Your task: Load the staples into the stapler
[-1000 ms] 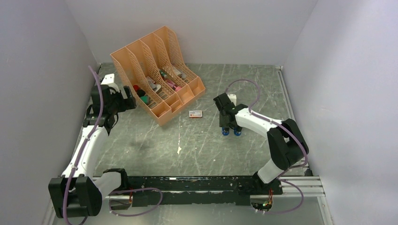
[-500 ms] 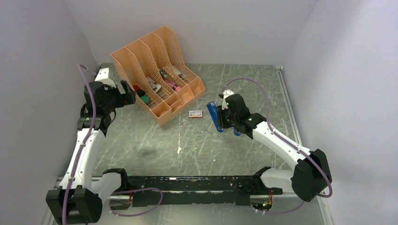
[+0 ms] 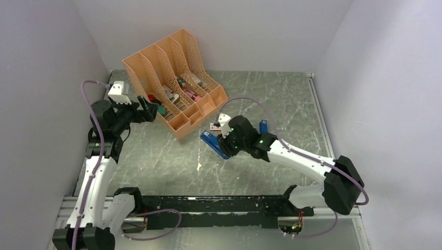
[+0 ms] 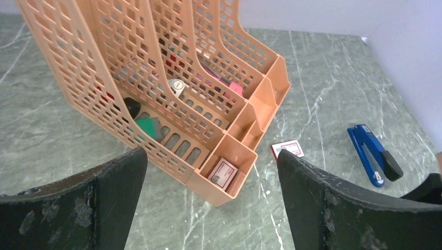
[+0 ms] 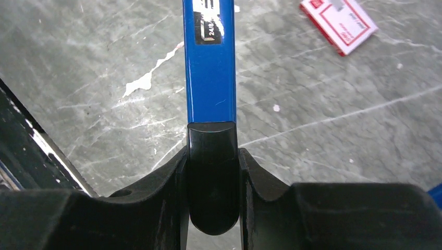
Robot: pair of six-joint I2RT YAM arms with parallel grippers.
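My right gripper point(image 3: 225, 145) is shut on the black rear end of a blue stapler point(image 3: 211, 141) and holds it just in front of a white-and-red box point(image 3: 217, 126). In the right wrist view the stapler point(image 5: 210, 67) points away from the gripper point(image 5: 212, 153), with the box point(image 5: 339, 23) at the upper right. My left gripper point(image 3: 151, 110) is open and empty beside the orange organizer. In the left wrist view the gripper point(image 4: 211, 155) frames the organizer, with the box point(image 4: 287, 149) and a blue stapler point(image 4: 372, 161) to the right. No loose staples are in view.
The orange four-slot organizer point(image 3: 172, 78) stands at the back left and holds several small items. A second white-and-red box point(image 4: 224, 172) lies in its front compartment. A small blue object point(image 3: 263, 126) sits right of the stapler. Purple walls close in three sides.
My right gripper has taken up the blue stapler and carried it left, to just in front of the box. My left gripper has risen and turned.
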